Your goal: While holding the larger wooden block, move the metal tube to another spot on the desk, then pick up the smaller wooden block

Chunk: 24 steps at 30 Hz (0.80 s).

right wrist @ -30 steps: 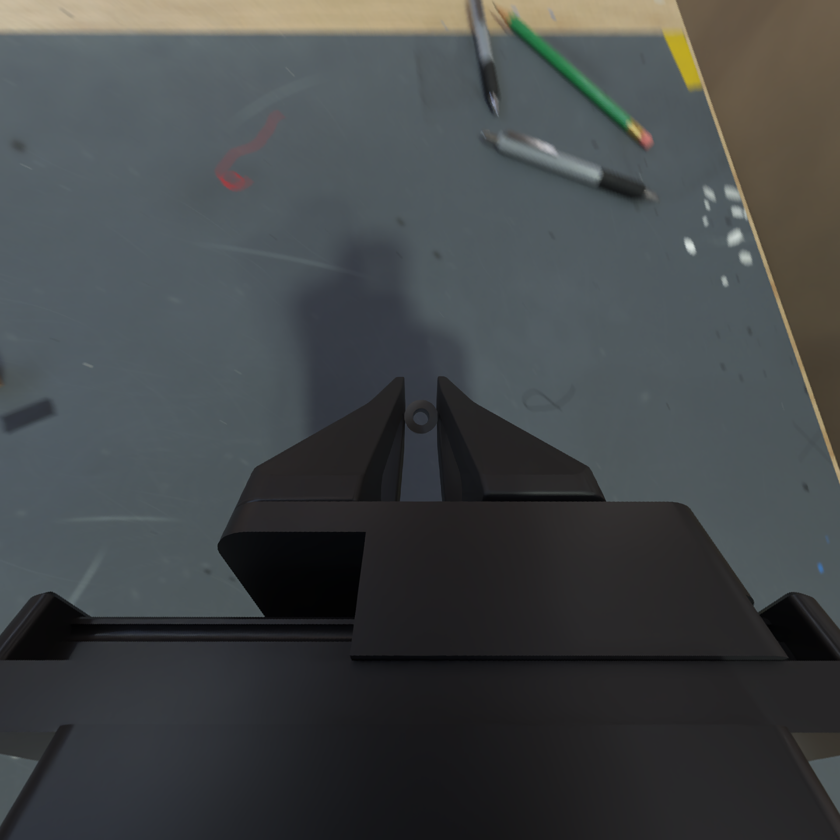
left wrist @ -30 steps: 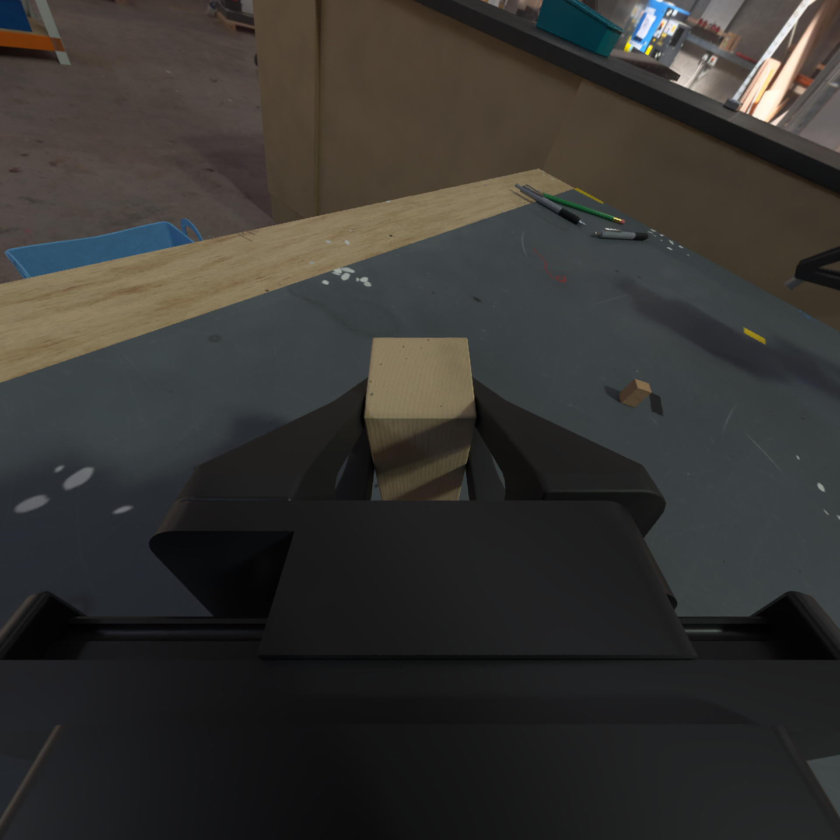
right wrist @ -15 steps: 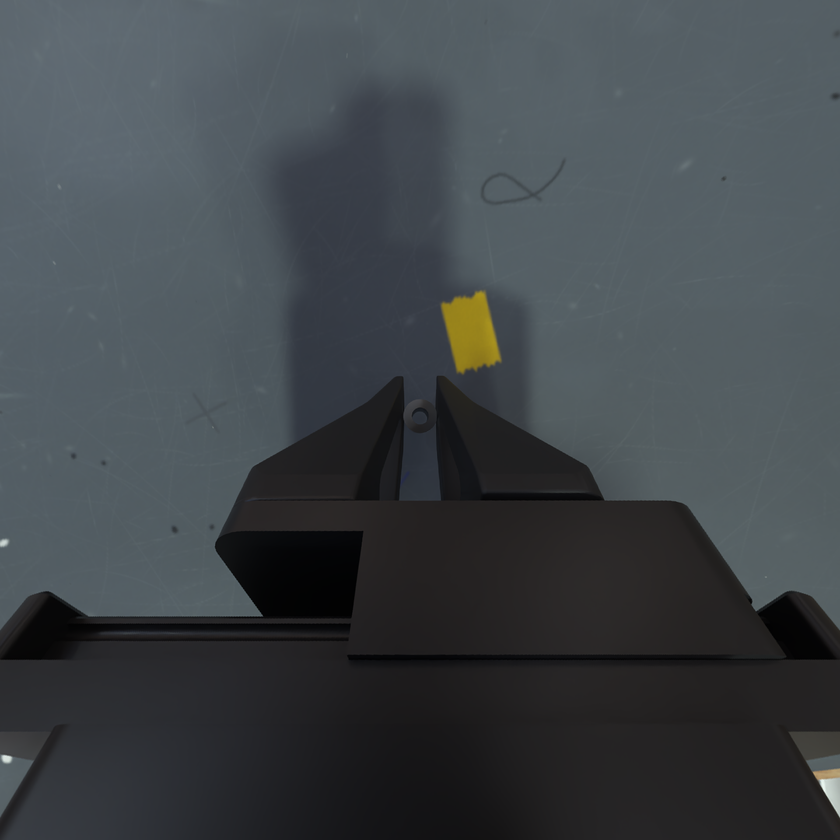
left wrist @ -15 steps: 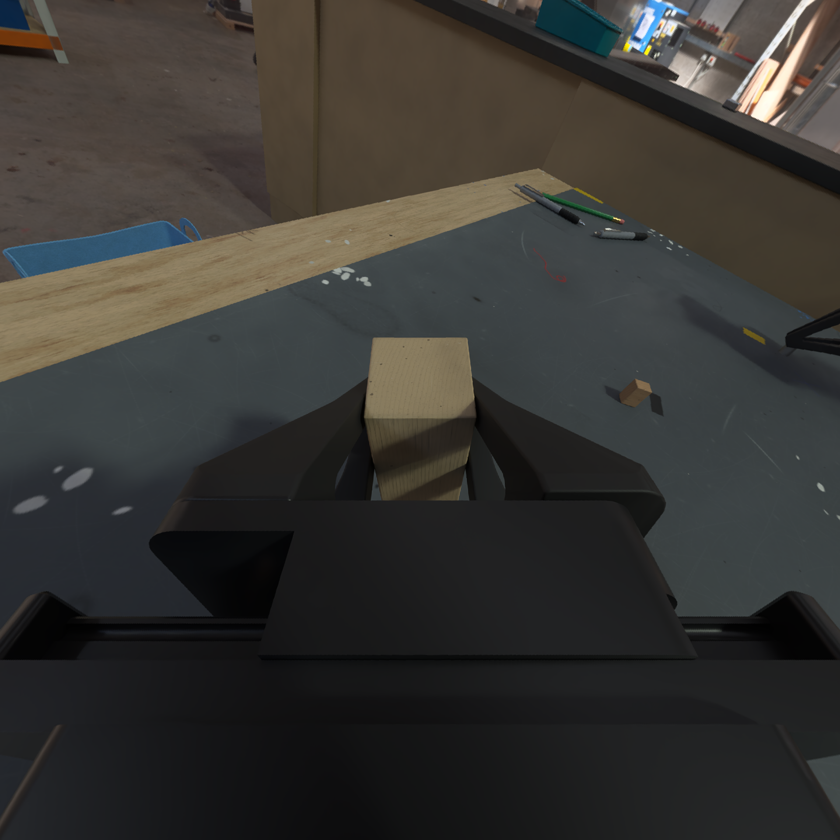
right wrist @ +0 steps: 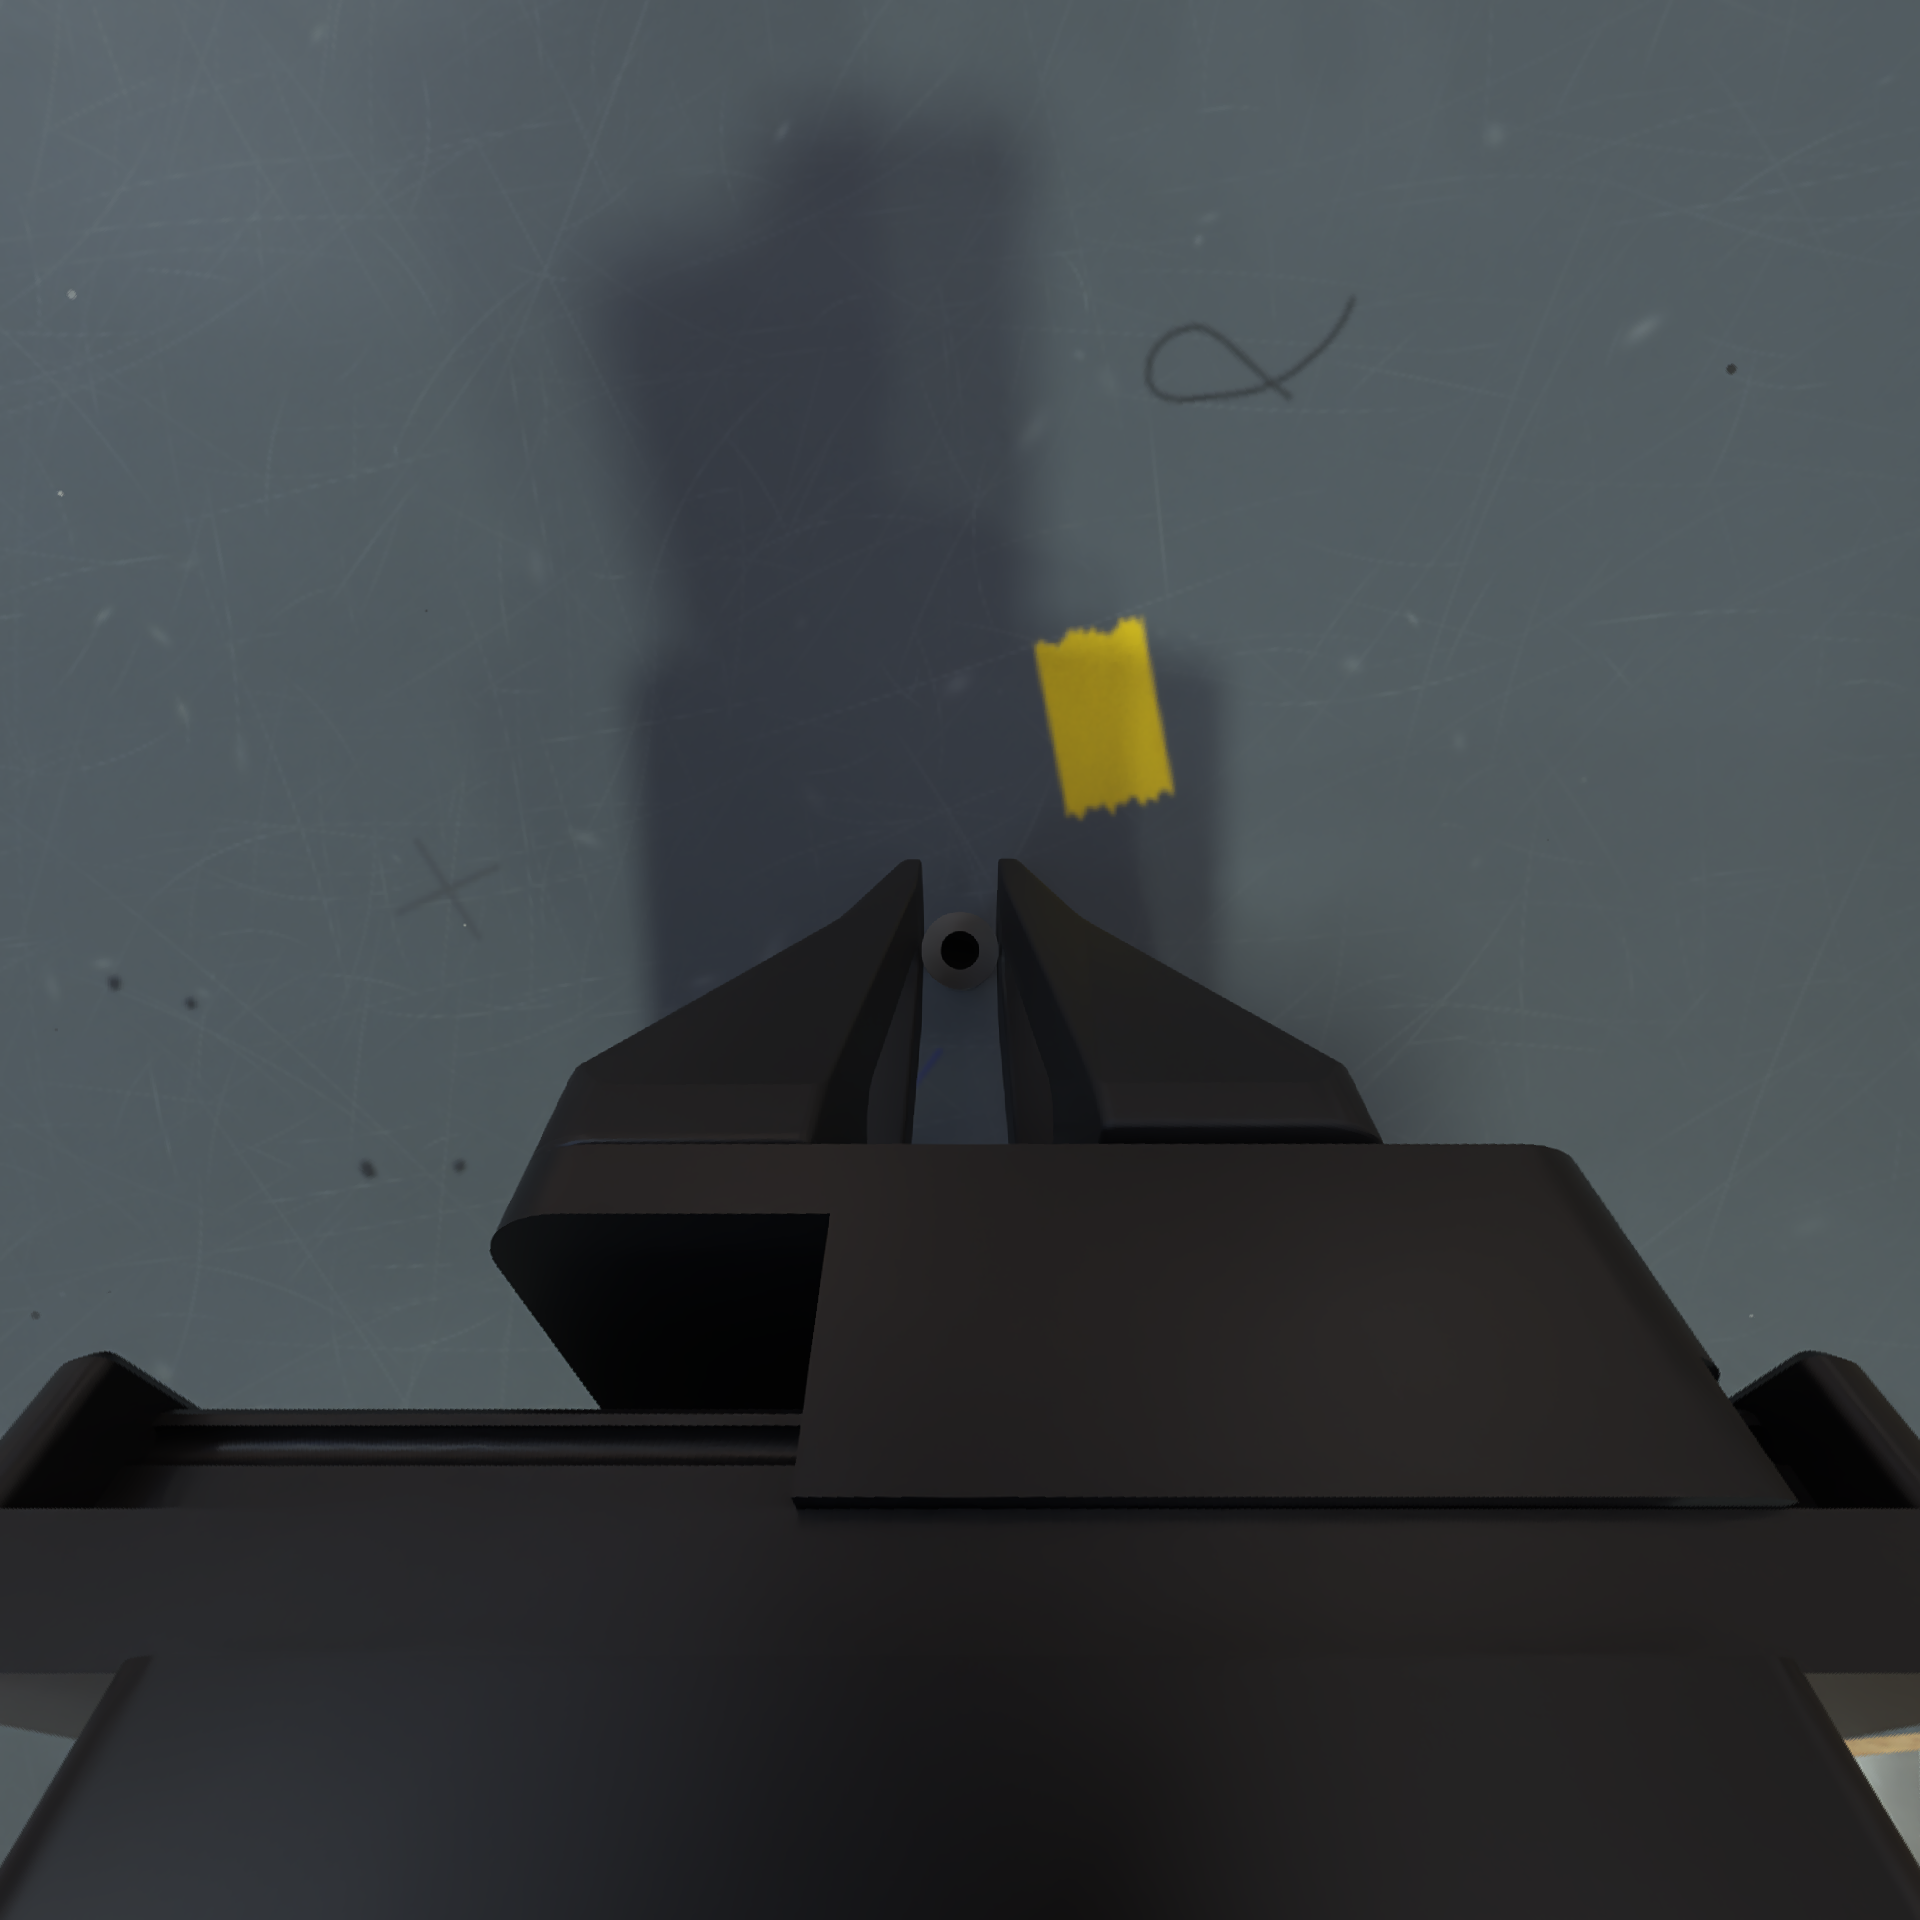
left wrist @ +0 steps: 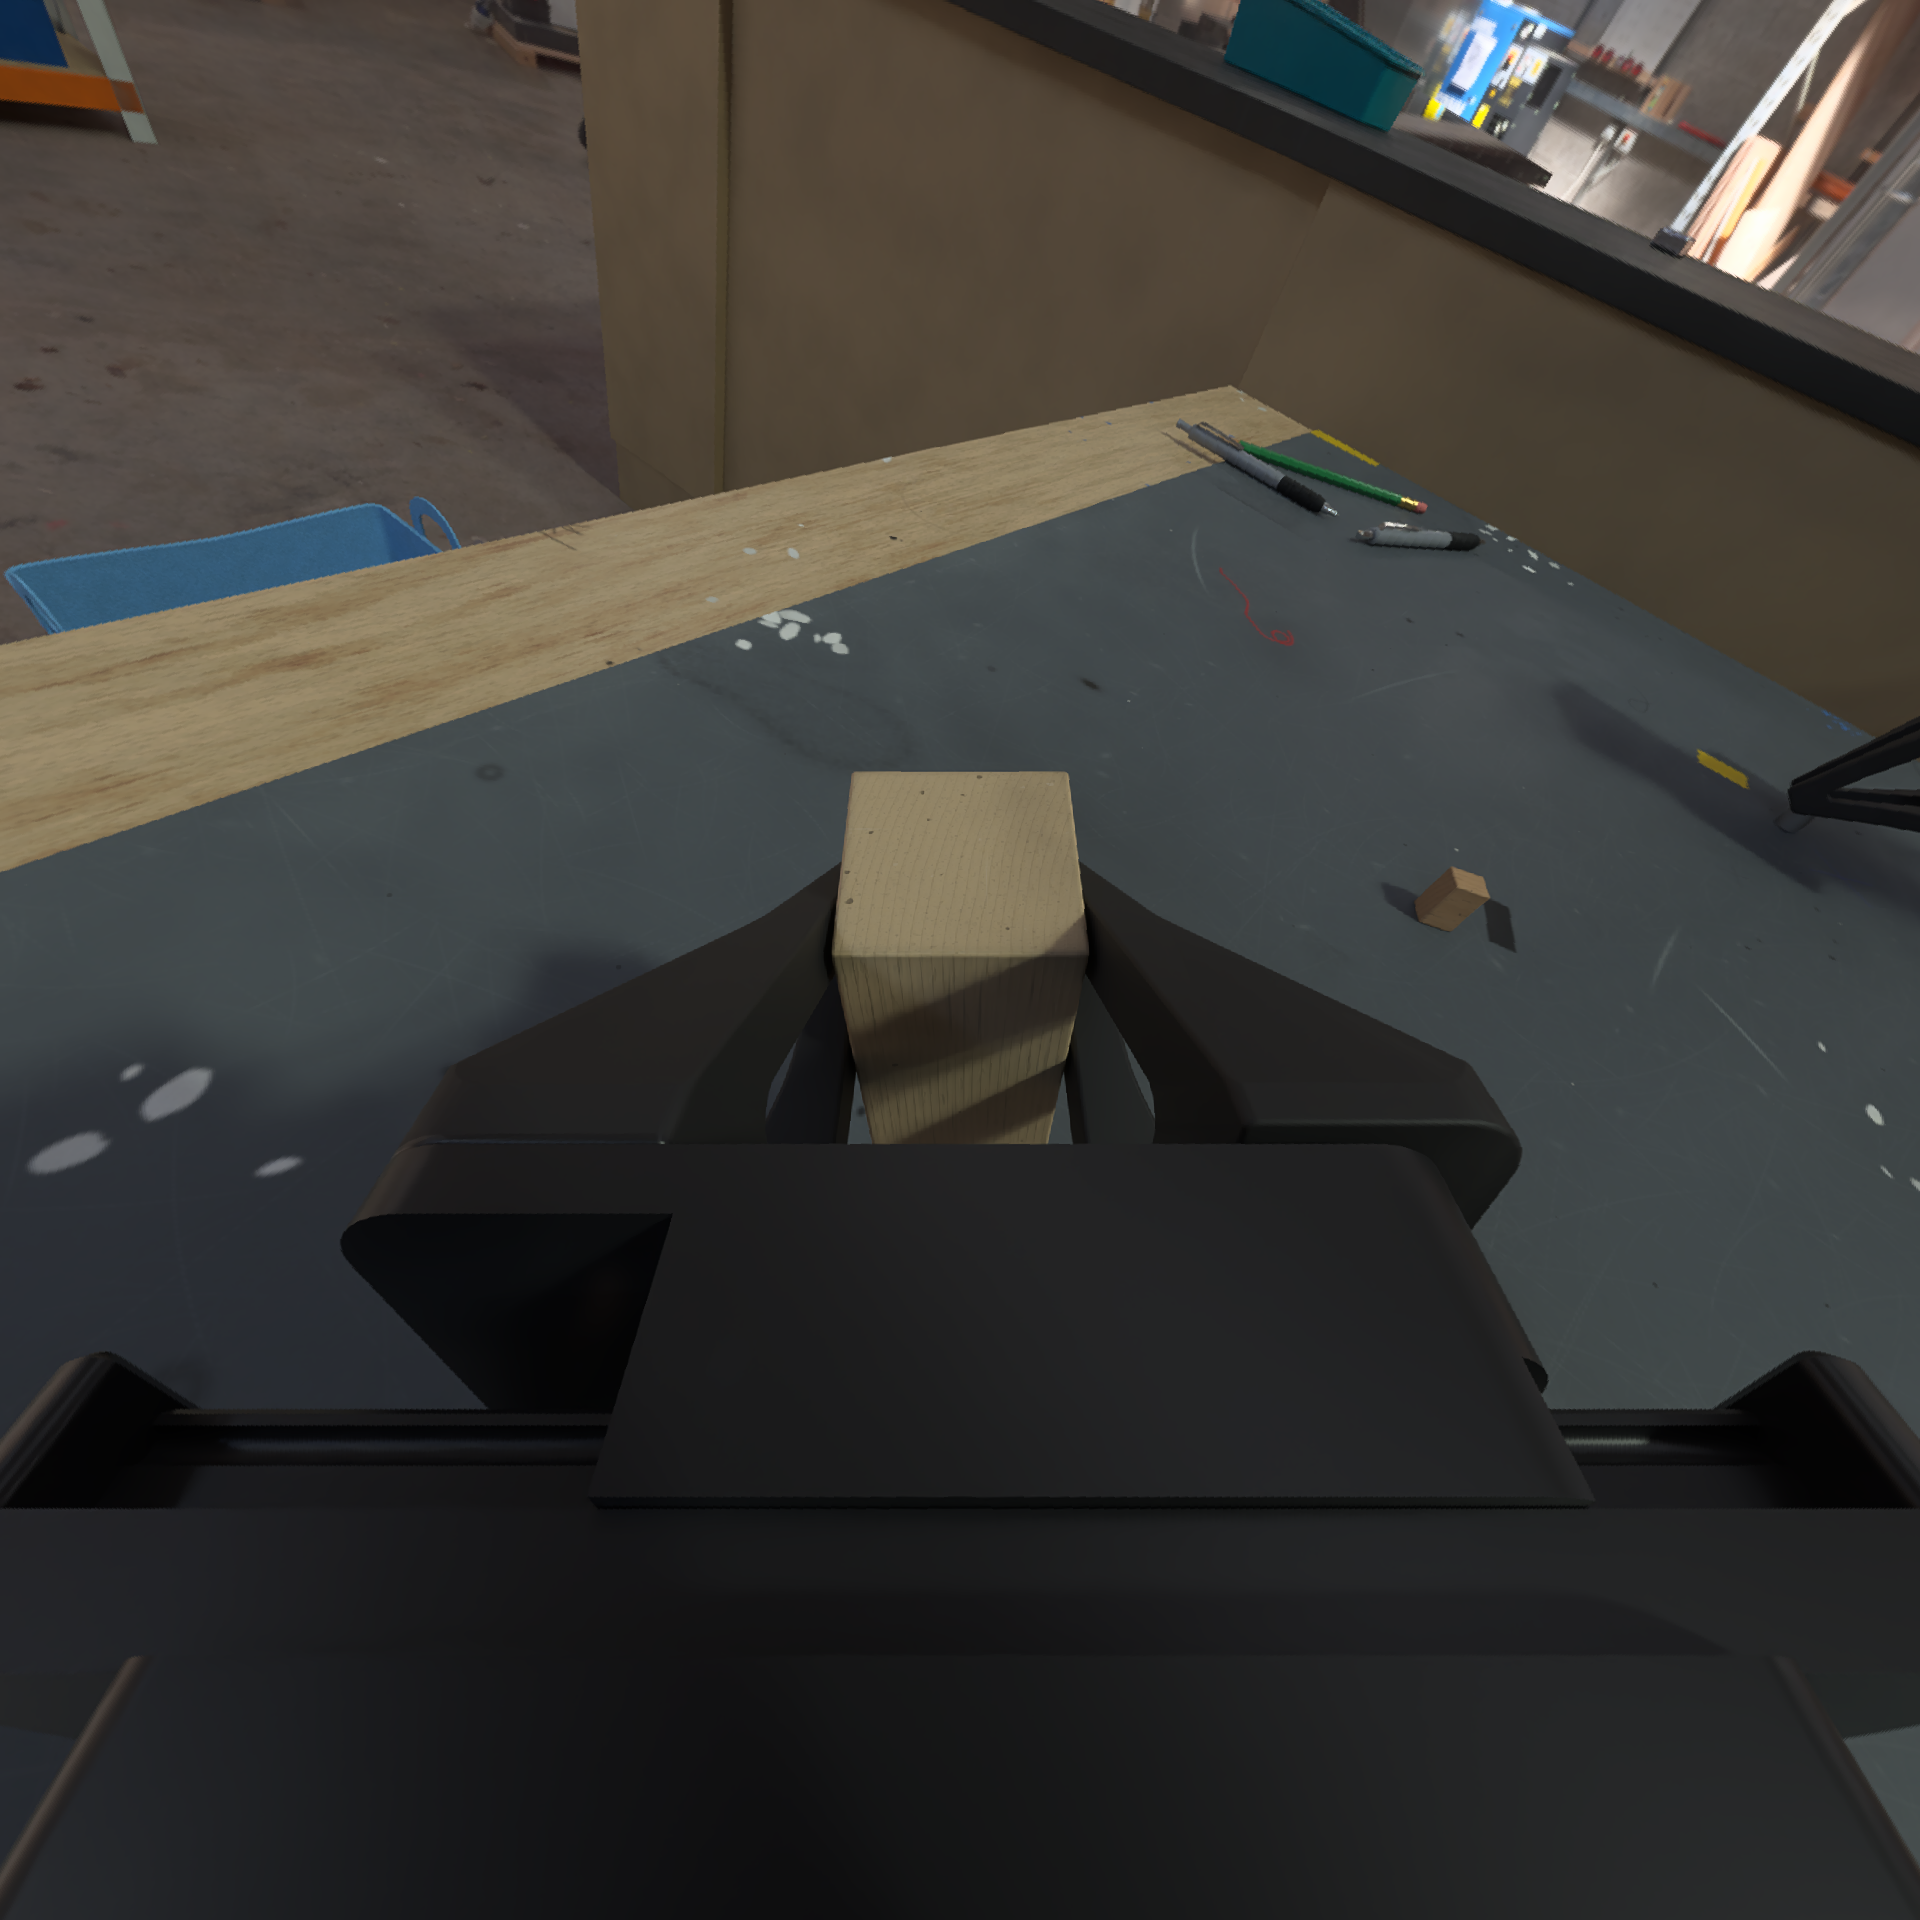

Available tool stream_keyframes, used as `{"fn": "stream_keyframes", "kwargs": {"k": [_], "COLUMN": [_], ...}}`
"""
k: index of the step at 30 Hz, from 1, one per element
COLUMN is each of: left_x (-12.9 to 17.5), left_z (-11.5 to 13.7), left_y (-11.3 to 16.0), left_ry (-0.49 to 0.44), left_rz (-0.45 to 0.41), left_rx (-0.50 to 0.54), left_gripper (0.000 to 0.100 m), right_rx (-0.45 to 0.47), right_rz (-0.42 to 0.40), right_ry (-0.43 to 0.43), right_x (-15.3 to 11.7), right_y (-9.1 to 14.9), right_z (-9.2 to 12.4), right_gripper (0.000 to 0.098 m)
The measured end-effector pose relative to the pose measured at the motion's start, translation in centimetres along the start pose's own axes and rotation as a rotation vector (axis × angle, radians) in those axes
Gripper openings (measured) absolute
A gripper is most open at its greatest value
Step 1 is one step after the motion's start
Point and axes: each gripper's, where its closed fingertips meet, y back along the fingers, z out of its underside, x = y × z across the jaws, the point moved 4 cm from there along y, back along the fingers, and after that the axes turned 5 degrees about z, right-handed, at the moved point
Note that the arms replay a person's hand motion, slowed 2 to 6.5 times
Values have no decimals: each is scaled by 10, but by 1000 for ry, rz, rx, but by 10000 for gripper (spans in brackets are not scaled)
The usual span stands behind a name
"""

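My left gripper (left wrist: 961, 914) is shut on the larger wooden block (left wrist: 958, 862), a pale upright block held above the grey desk mat. The smaller wooden block (left wrist: 1451, 897) lies on the mat to the right of it. My right gripper (right wrist: 959, 894) is shut on the metal tube (right wrist: 959, 949), which I see end-on as a small grey ring between the fingers, pointing down at the mat close to its surface. The right gripper's tips also show at the right edge of the left wrist view (left wrist: 1860, 795), beyond the small block.
A yellow tape strip (right wrist: 1103, 717) is stuck to the mat just ahead of the right gripper. Two pens (left wrist: 1262, 473) and a green pencil (left wrist: 1335, 483) lie at the far corner. A wooden desk edge (left wrist: 416, 644) borders the mat; a tan wall (left wrist: 1558, 343) stands behind.
My right gripper swung down and nearer with the tube, from facing the pens to hanging over the yellow tape, then sank closer to the mat. The left gripper stayed still.
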Motion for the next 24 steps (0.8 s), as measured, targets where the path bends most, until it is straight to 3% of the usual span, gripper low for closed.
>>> {"fn": "stream_keyframes", "kwargs": {"k": [6,11,18,24], "left_x": [0,0,0,0], "left_z": [0,0,0,0], "left_y": [0,0,0,0], "left_ry": [0,1,1,0], "left_rz": [0,0,0,0], "left_rx": [0,1,1,0], "left_gripper": [305,305,305,305], "right_rx": [-1,39,196,360], "right_rz": [0,8,-30,-215], "right_ry": [-4,-9,-7,94], "right_x": [1,-1,-21,-80], "right_y": [2,11,35,58], "right_z": [1,-7,-40,-78], "right_gripper": [131,435,417,414]}}
